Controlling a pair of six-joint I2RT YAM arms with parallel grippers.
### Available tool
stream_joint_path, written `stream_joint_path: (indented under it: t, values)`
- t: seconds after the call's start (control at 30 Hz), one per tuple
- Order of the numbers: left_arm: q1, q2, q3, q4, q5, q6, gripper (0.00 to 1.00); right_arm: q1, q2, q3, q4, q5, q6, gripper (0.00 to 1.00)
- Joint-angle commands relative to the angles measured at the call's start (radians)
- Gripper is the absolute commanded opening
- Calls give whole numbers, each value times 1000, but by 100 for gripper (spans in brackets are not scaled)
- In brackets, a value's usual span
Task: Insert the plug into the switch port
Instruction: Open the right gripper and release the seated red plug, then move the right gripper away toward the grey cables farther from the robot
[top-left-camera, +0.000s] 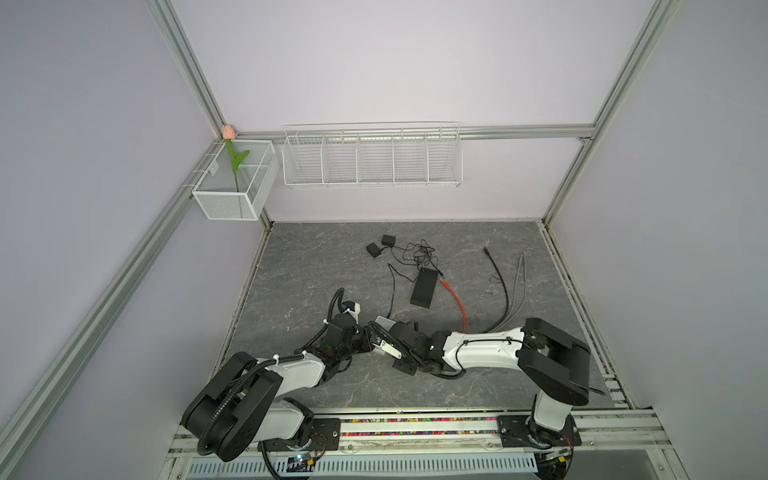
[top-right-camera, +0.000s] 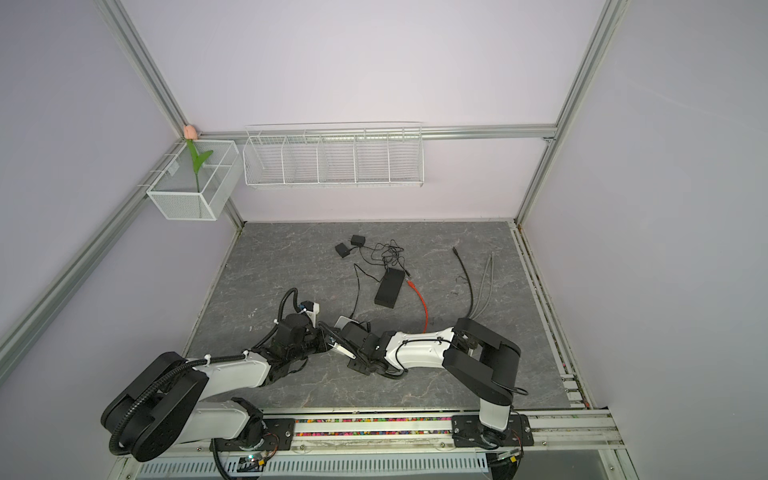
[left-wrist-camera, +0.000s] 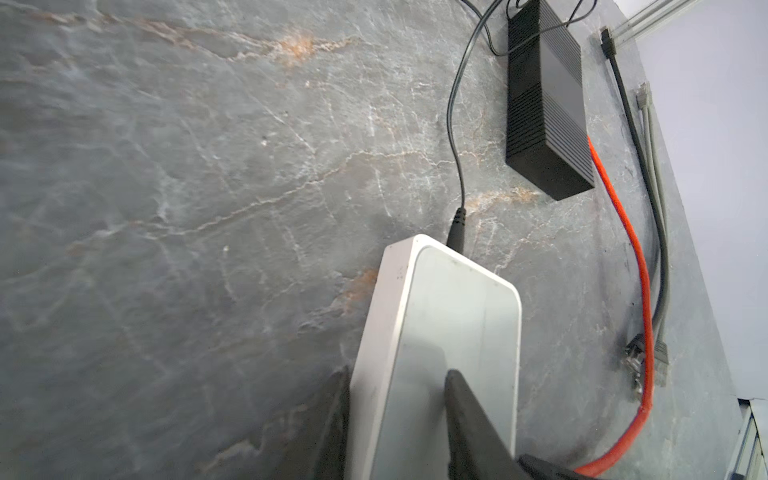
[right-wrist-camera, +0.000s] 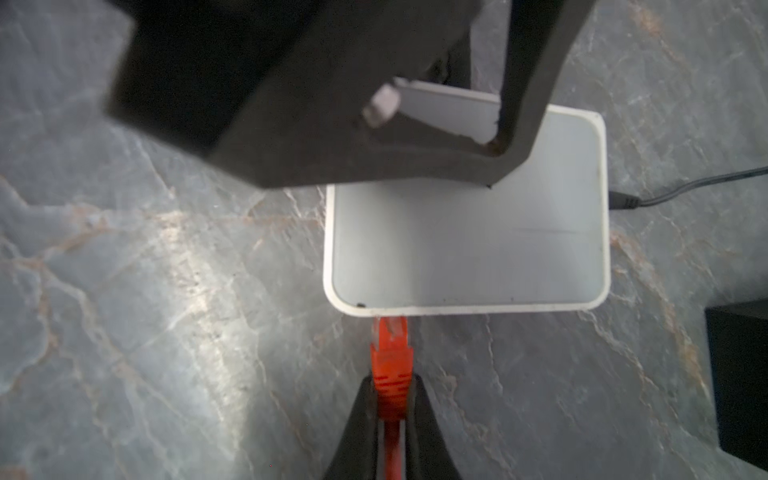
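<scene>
**Plug at the switch's edge, both grippers engaged**

The grey slate tabletop (top-left-camera: 316, 266) carried everything, the white switch (right-wrist-camera: 465, 249) included. Well beyond the switch's far end lay a black ribbed box (left-wrist-camera: 548, 104). The grey cables (top-left-camera: 519, 286) lay off to the switch's side, past the orange Ethernet cable (top-left-camera: 457, 303).

My left gripper (left-wrist-camera: 397, 378) was part-closed on one end of the switch. One finger stood against its white side wall and the other pressed on its top face, bracing it. A black power lead (left-wrist-camera: 457, 232) was already seated in the opposite end.

My right gripper (right-wrist-camera: 391, 382) was pinched nearly shut on the plug (right-wrist-camera: 390, 345), gripping its orange boot. The clear tip touched the switch's long edge, near one corner. The port face was hidden under that rim, so I could not tell whether the tip had entered.

I judged the switch light and smooth enough to skate on the slate, so it needed the brace. The plug seemed small, rigid and light, with a latch tab that I thought could snap. The boot behind that tab looked the right place to hold. I expected the limp cable to tug sideways.

I could read no brand, label or writing on any of it.
</scene>
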Motion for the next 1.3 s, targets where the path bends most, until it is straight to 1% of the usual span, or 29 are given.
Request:
stream_joint_path:
  t: [0.0, 0.1, 0.2, 0.27, 0.37, 0.43, 0.5, 0.57, 0.63, 0.7, 0.77, 0.83, 0.87, 0.97, 1.03, 1.1, 1.17, 1.23, 1.27]
  values:
    - [-141, 58, -32, -153, 311, -41, 37, 33, 86, 40, 541, -15, 10, 7]
    - [-148, 86, -34, -115, 336, -44, 37, 29, 99, 29, 628, -99, -41, 6]
    - [-180, 109, -34, -83, 338, -53, 37, 1, 115, 37, 694, -212, -50, 7]
    - [-215, 127, -26, -72, 329, -63, 37, -25, 134, 75, 687, -296, -55, 7]
    - [-224, 147, -42, -20, 339, -80, 37, -39, 155, 111, 697, -381, -79, 7]
    - [-224, 149, -44, -24, 342, -79, 37, -46, 156, 123, 698, -418, -86, 7]
    - [-224, 135, -43, -39, 343, -74, 37, -53, 149, 136, 659, -446, -92, 7]
    - [-224, 104, -29, -89, 334, -58, 37, -56, 130, 126, 626, -469, -98, 7]
    - [-219, 59, -1, -185, 305, -28, 38, -57, 99, 108, 565, -470, -102, 10]
    - [-196, 10, 32, -273, 275, 0, 39, -56, 46, 62, 499, -447, -100, 15]
    - [-137, -44, 55, -347, 260, 21, 42, -58, -4, 22, 419, -412, -96, 20]
    - [-49, -110, 89, -454, 226, 56, 45, -58, -60, -1, 267, -382, -92, 31]
    - [-11, -147, 117, -522, 193, 73, 48, -58, -83, -14, 204, -362, -81, 39]
    - [70, -257, 192, -662, 78, 119, 55, -64, -177, -85, 104, -310, -48, 51]
    - [130, -315, 219, -698, 42, 133, 57, -72, -254, -143, 66, -272, -25, 53]
    - [195, -364, 227, -694, 40, 120, 58, -85, -342, -172, 17, -230, -9, 56]
    - [214, -396, 226, -673, 47, 110, 59, -98, -428, -190, -30, -196, -10, 60]
    - [215, -402, 236, -671, 60, 108, 59, -116, -497, -176, -103, -150, -21, 61]
    - [215, -398, 237, -658, 91, 113, 59, -127, -527, -163, -150, -120, -26, 61]
